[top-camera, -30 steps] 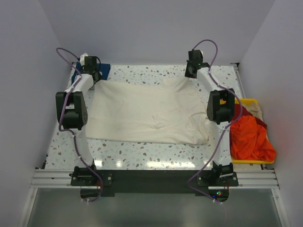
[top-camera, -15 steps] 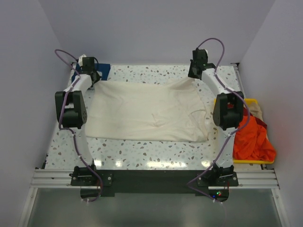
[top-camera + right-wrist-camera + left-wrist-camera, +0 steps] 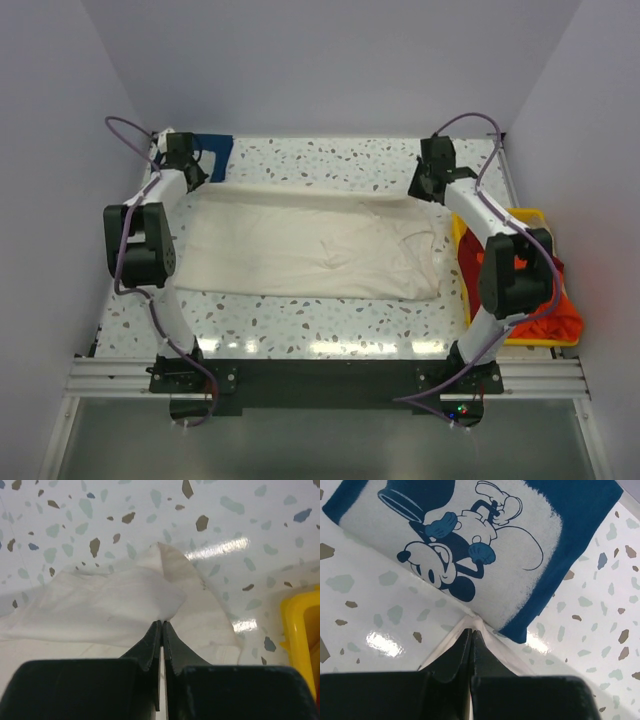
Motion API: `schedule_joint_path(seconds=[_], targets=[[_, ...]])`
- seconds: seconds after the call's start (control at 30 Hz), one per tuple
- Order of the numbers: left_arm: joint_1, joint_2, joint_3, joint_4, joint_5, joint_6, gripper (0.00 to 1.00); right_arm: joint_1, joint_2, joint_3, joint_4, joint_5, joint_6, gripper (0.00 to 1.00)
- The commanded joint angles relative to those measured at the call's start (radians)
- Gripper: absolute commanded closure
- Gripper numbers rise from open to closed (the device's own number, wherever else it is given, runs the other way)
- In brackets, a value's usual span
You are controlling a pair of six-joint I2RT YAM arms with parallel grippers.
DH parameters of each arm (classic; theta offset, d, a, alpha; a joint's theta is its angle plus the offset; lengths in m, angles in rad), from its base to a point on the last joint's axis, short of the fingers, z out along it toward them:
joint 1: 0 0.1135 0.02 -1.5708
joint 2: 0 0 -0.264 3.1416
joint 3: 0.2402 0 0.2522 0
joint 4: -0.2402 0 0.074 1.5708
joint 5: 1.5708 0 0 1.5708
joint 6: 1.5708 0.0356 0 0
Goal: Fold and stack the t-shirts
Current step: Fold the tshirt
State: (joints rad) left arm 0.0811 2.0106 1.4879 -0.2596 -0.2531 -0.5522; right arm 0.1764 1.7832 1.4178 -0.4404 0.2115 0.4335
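The large cream t-shirt [image 3: 300,245] lies spread across the table middle, its far edge stretched taut. My left gripper [image 3: 190,175] is shut on its far left corner [image 3: 476,622]. My right gripper [image 3: 425,188] is shut on its far right corner [image 3: 165,595]. The navy t-shirt with white cartoon print [image 3: 213,150] lies folded at the far left, just beyond the left gripper, and fills the upper part of the left wrist view [image 3: 470,545]. The orange-red t-shirt [image 3: 535,300] lies in the yellow bin, with the beige t-shirt [image 3: 545,238] peeking out behind it.
The yellow bin [image 3: 525,215] stands at the right table edge, close to the right arm; its corner shows in the right wrist view [image 3: 300,630]. Purple walls close in the table on three sides. Speckled tabletop [image 3: 320,155] lies bare beyond the shirt.
Both grippers moved towards me and slightly outward, pulling the cream shirt's far edge straight and taut. The right arm swung over the bin.
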Motion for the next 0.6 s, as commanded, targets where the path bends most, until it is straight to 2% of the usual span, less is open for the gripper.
schedule_joint_path(seconds=[0.0,0.57], targets=[[0.016,-0.099,-0.061,0.059,-0.054,0.031,1.0,0.005,-0.12,-0.094,0.055,0.005,0.05,1.0],[0.017,-0.335,-0.385,0.109,-0.067,-0.081,1.0,0.009,-0.376,-0.374,0.028,-0.011,0.067,1.0]])
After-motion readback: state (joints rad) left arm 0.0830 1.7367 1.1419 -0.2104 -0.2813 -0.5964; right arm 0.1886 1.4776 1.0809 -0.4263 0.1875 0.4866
